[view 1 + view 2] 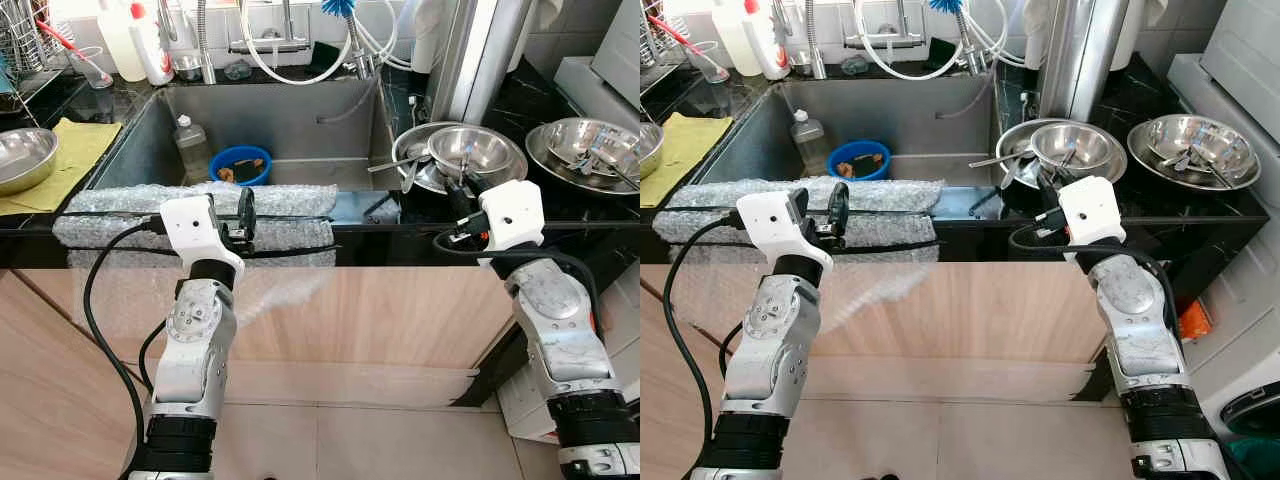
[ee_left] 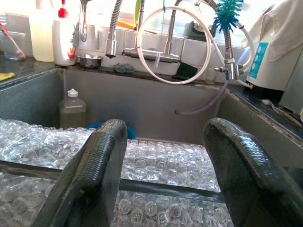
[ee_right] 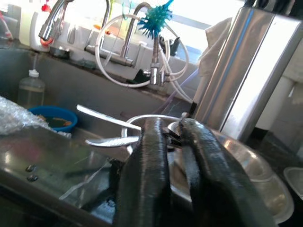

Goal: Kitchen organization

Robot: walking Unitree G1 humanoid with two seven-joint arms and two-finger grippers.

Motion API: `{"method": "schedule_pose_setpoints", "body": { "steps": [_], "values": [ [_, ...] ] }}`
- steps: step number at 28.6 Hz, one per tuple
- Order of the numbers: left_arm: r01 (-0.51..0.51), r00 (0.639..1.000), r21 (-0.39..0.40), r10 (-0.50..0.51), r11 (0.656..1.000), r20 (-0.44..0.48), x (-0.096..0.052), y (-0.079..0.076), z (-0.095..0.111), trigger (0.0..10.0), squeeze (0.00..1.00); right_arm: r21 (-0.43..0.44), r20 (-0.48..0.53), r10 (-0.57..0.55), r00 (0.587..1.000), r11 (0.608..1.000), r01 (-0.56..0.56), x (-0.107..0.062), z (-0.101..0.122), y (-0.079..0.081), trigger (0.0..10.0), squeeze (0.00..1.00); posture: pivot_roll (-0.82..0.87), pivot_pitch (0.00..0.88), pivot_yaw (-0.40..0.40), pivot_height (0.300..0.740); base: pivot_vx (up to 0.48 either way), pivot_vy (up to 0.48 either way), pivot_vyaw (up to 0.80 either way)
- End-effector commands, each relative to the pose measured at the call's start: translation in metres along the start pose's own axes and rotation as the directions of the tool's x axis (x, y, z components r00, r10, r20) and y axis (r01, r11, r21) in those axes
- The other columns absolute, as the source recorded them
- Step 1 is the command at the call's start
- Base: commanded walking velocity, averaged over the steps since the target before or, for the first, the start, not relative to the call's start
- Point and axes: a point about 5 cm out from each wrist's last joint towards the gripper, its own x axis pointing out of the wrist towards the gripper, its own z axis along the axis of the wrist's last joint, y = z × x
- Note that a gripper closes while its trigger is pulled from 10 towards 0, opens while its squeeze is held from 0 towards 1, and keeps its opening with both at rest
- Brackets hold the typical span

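Sink (image 1: 300, 125): brushed steel, dull. Bowls (image 1: 470, 150): polished metal, mirror-bright. Counter (image 1: 560, 205): glossy black stone. Bubble wrap (image 1: 130, 215): clear plastic. Cabinet front (image 1: 380, 310): matt pale wood. Fingers (image 2: 90, 184): black, finely ribbed.

The sink (image 1: 270, 120) is seen from above by both eye views; it is faced closely, perhaps level, by each wrist view.

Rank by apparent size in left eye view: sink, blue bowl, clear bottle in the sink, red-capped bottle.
1. sink
2. red-capped bottle, partly cropped and farther away, so unsure against the next two
3. blue bowl and clear bottle look alike
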Motion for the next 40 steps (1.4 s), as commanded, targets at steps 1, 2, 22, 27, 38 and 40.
{"method": "schedule_pose_setpoints", "body": {
  "steps": [1, 2, 22, 27, 38, 40],
  "values": [
    [0.011, 1.0, 0.002, -0.011, 1.0, 0.014, 0.0, -0.002, 0.004, 10.0, 0.0, 0.007, -0.003, 0.014, 1.0, 1.0, -0.014, 0.001, -0.001, 0.003, 0.0, 0.0, -0.02, 0.107, 0.067, 0.74, 0.0, 0.0, 0.0],
    [0.011, 1.0, 0.003, -0.011, 1.0, 0.014, 0.0, -0.002, 0.004, 10.0, 0.0, 0.007, -0.003, 0.013, 1.0, 1.0, -0.012, 0.001, -0.001, 0.003, 0.0, 0.0, -0.02, 0.107, 0.068, 0.74, 0.0, 0.0, 0.0],
    [0.02, 1.0, -0.01, -0.02, 1.0, 0.02, 0.0, -0.005, 0.005, 10.0, 0.0, -0.021, 0.017, -0.092, 0.996, 0.996, 0.092, 0.003, 0.005, -0.009, 0.0, 0.0, -0.01, 0.107, 0.069, 0.74, 0.0, 0.0, 0.0],
    [0.01, 0.999, -0.026, -0.01, 1.0, 0.031, 0.0, -0.004, 0.007, 10.0, 0.0, -0.059, 0.054, -0.318, 0.947, 0.945, 0.321, 0.003, 0.016, -0.036, 0.0, 0.0, -0.01, 0.108, 0.068, 0.74, 0.0, 0.0, 0.0],
    [0.016, 0.999, -0.024, -0.015, 1.0, 0.029, 0.0, -0.005, 0.006, 10.0, 0.0, -0.033, 0.122, -0.392, 0.912, 0.917, 0.398, 0.006, 0.033, -0.039, 0.0, 0.0, -0.01, 0.108, 0.068, 0.74, 0.0, 0.0, 0.0],
    [0.016, 0.999, -0.024, -0.016, 1.0, 0.029, 0.0, -0.005, 0.006, 10.0, 0.0, -0.027, 0.127, -0.39, 0.912, 0.918, 0.397, 0.007, 0.034, -0.037, 0.0, 0.0, -0.01, 0.108, 0.068, 0.74, 0.0, 0.0, 0.0]
  ]
}}
